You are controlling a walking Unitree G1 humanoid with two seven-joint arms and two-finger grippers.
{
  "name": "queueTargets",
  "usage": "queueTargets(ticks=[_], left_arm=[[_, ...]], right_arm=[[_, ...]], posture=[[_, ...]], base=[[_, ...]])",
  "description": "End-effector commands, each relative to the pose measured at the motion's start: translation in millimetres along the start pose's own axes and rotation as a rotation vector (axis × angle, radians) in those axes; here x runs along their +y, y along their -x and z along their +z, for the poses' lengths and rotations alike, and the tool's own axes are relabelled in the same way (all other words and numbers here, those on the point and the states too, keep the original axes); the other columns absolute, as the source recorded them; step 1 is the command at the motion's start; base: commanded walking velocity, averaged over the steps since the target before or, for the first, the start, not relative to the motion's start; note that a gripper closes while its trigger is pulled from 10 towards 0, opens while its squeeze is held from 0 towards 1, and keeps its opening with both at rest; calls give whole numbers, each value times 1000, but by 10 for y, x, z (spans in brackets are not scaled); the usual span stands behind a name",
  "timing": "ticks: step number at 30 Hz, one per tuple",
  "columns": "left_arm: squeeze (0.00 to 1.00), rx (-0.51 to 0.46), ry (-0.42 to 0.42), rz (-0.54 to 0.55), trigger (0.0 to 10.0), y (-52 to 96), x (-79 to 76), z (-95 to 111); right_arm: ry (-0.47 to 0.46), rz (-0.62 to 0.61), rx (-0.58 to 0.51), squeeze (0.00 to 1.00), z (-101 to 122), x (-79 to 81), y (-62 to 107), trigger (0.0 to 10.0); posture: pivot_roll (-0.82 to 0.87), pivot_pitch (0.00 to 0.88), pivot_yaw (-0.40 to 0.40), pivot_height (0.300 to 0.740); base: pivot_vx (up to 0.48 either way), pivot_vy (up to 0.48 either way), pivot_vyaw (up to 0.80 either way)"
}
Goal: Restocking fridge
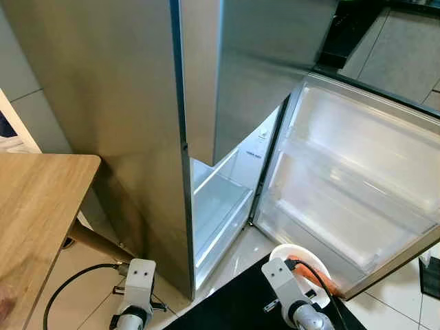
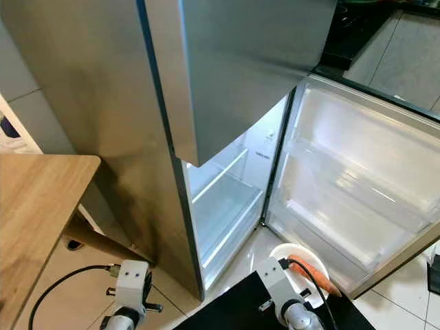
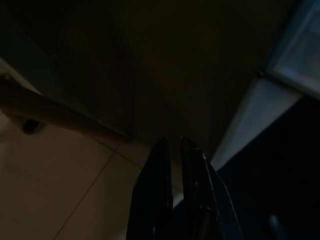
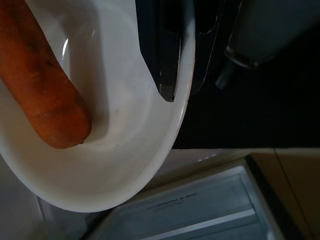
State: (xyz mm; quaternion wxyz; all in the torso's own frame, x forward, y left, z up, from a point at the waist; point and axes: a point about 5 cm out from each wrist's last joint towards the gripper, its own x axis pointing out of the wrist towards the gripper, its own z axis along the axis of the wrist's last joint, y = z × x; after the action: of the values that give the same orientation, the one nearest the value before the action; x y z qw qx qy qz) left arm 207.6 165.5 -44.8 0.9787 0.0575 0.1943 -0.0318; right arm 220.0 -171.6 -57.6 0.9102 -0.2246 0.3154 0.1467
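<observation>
- head views: fridge (image 1: 130, 117) stands ahead with its lower door (image 1: 357, 185) swung wide to the right, and the lit shelf (image 1: 216, 199) inside lies forward and a little left of the right gripper (image 4: 175, 65). the white bowl (image 2: 302, 258) with the carrot (image 2: 313, 273) sits just beyond the right wrist, low and close to the foot of the open door. the right arm is clearly the nearer one to the opening; the left arm hangs low by the fridge's closed side. a wooden table (image 1: 34, 213) is at the far left, well apart from the work. the fingertips are hidden behind the wrist blocks here.
- right wrist view: right gripper pinches the rim of the bowl (image 4: 125, 150), one finger inside and one outside the wall. the carrot (image 4: 42, 90) lies inside the bowl, to the side of the fingers, its long axis running slantwise toward the bowl's centre; its far end is cut off by the picture edge. past the bowl's rim a pale part of the fridge shows, but which part i cannot say.
- left wrist view: very dark. left gripper (image 3: 175, 145) has its two fingers pressed nearly together, holding nothing, pointing at the floor tiles (image 3: 75, 190) beside the fridge's grey wall. a table leg seems to cross the shade, hard to make out.
</observation>
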Motion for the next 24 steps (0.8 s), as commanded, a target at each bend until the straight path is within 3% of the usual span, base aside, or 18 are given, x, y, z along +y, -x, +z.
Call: queueTargets(ticks=[1, 9, 11, 24], left_arm=[[0, 14, 7, 13, 10000, 39, -17, -49], [0, 6, 21, 24, 10000, 40, -25, -38], [0, 3, 24, 26, 10000, 40, -24, -33], [0, 34, 61, 71, 10000, 47, 64, -76]], right_arm=[[31, 12, -24, 0, 55, 11, -16, 10000], [27, 13, -25, 0, 60, 13, -18, 10000], [3, 5, -25, 0, 59, 5, -17, 10000], [-15, 9, -23, 0, 53, 2, -16, 10000]], posture=[[-82, 94, -21, 740], [-81, 95, -23, 740], [-81, 94, -23, 740], [-78, 94, -25, 740]], base=[[0, -480, 800], [0, -480, 800], [0, -480, 0], [0, 0, 0]])
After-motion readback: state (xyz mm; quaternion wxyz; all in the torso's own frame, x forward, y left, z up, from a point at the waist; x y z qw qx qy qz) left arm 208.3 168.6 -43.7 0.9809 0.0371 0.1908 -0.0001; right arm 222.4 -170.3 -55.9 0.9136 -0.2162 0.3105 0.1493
